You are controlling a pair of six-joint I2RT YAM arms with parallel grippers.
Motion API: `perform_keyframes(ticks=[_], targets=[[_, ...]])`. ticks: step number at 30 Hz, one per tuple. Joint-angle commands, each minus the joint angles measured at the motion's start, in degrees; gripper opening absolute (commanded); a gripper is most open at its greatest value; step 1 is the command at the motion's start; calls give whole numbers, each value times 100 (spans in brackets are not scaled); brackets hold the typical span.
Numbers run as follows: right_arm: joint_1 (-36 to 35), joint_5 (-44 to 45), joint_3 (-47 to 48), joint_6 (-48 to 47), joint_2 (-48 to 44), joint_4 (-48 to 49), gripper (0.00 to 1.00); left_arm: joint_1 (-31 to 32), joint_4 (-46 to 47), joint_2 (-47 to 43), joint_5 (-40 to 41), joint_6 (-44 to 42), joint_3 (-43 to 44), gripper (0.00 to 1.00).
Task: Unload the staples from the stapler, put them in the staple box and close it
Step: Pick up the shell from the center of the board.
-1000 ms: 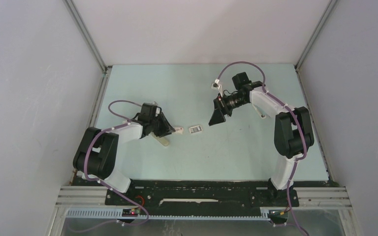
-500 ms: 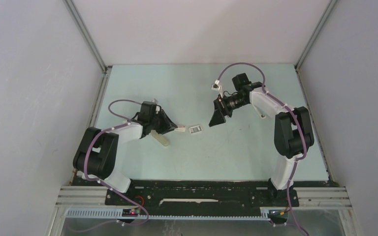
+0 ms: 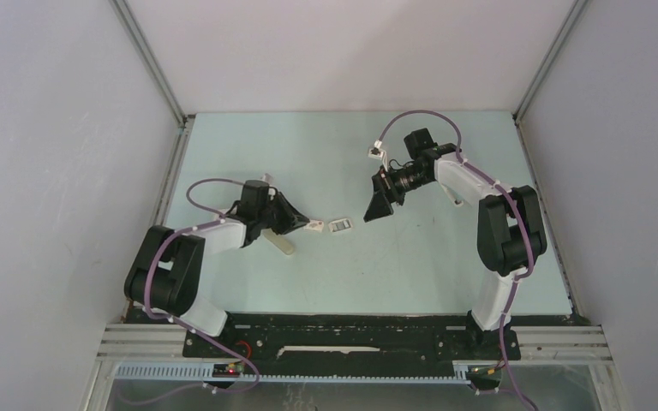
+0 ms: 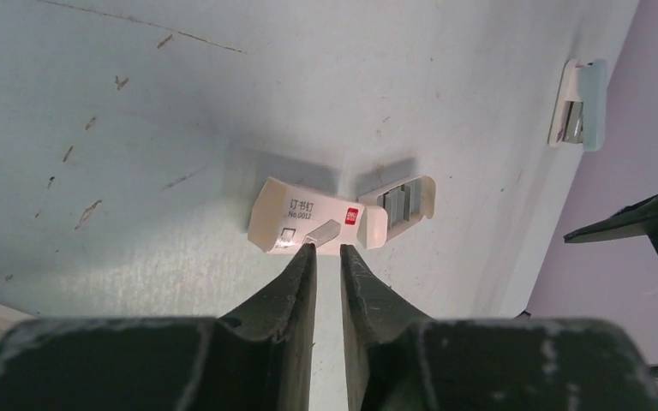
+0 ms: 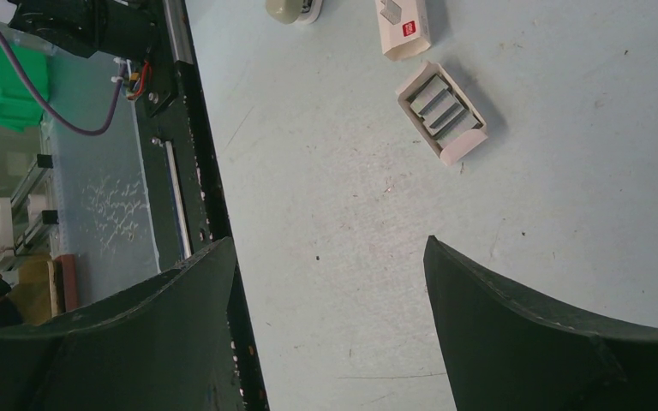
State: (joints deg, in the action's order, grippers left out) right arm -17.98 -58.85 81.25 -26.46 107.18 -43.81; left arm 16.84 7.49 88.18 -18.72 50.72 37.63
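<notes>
The left tool (image 4: 327, 250) is reaching low over the middle of the worktop (image 3: 411, 265), and its tips are meeting the near edge of a small white printed box (image 4: 296, 214). Its fingers are standing almost together, with only a thin slit showing between them. One small grey block of the staples (image 4: 324, 229) is printed on the box right at the fingertips. Whether the tips are pinching the box cannot be told.

Just beside the box, toward the right edge, an open white tray (image 4: 428, 184) is lying flat. It is holding grey staple strips side by side. The cream stapler (image 3: 284, 246) is lying nearer the near edge than the box, just beside the left arm's wrist.

The right tool (image 5: 327, 242) is hanging above the worktop, farther toward the far edge and the right. Its fingers are spread wide apart and are gripping nothing.
</notes>
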Motion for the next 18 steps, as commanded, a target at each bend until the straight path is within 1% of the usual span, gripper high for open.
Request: perform_keyframes(ticks=[1,6,14,17,18], targets=[[21,-60,-11,10,-293,88,90,-64,504,-246,-221,204,-183,20],[14,-56,-13,10,-285,88,90,-106,786,-292,-332,352,-331,16],[13,-38,-8,9,-282,93,90,-137,956,-305,-396,439,-396,10],[13,-30,-15,5,-293,93,90,-146,896,-334,-383,410,-393,10],[13,-34,-17,6,-292,87,90,-144,811,-348,-342,363,-377,13]])
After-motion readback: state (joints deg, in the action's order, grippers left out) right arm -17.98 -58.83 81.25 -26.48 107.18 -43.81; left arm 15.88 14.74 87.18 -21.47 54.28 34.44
